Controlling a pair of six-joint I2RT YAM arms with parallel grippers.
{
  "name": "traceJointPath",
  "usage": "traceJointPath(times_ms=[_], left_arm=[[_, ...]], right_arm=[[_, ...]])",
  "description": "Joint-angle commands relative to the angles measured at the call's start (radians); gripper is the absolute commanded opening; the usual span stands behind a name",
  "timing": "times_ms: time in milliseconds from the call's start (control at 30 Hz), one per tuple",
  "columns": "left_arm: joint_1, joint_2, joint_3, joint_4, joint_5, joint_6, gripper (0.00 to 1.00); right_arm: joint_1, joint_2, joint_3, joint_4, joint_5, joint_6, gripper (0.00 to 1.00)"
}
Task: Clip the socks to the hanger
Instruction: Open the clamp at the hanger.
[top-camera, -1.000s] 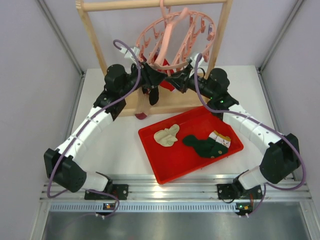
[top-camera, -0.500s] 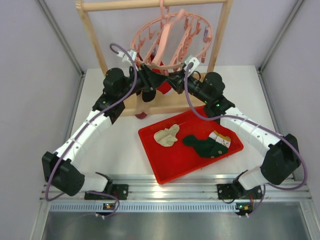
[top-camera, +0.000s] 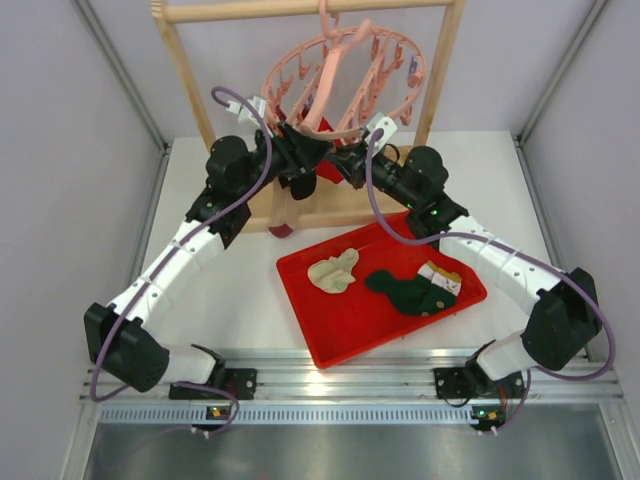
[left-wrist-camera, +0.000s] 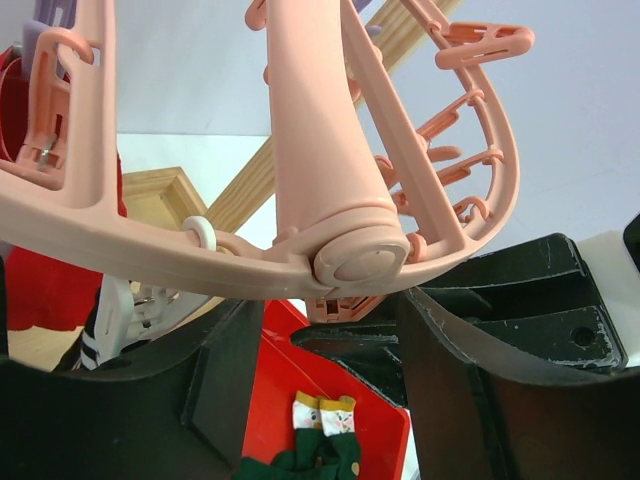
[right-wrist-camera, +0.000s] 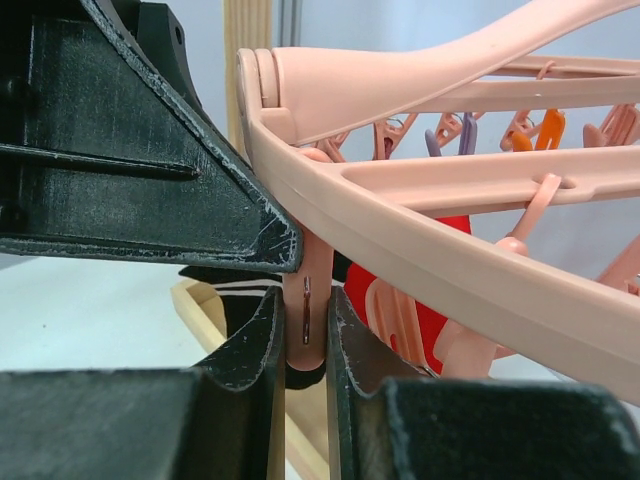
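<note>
Findings, by order of size.

1. The wooden frame rack (top-camera: 250, 11) stands at the far side of the table.
2. The round pink hanger (top-camera: 327, 80) hangs by its hook from the rack's top bar, tilted, with its low edge towards the arms.
3. A red tray (top-camera: 350, 325) lies on the table in front of the rack, between the two arms.
4. The left gripper (left-wrist-camera: 340, 335) is under the hanger's near rim. Its jaws are spread wide with nothing clamped, and the rim and thick spoke pass just above the gap.
5. The right gripper (right-wrist-camera: 307, 345) is at the same rim from the other side. It is clenched on a pink peg (right-wrist-camera: 307, 300) that dangles from the ring.
6. A dark green sock (top-camera: 405, 292) and a cream sock (top-camera: 334, 270) lie apart in the tray. A striped cuff (top-camera: 441, 279) shows at the green sock's right end.
7. A red sock (right-wrist-camera: 440, 305) hangs under the hanger, behind the pegs.
</note>
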Motion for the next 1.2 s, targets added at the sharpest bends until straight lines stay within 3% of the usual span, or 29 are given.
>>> traceJointPath(times_ms=[0, 700, 1167], left_arm=[[0.000, 0.001, 0.016, 0.108, -0.010, -0.018, 0.60], [-0.018, 0.079, 0.083, 0.157, -0.138, -0.102, 0.57], [-0.018, 0.062, 0.063, 0.245, -0.179, -0.047, 0.64]], right_arm=[[0.032, -0.031, 0.001, 0.014, -0.025, -0.021, 0.00], [0.069, -0.029, 0.003, -0.019, 0.037, -0.058, 0.00], [0.069, -0.035, -0.003, -0.035, 0.029, -0.055, 0.00]])
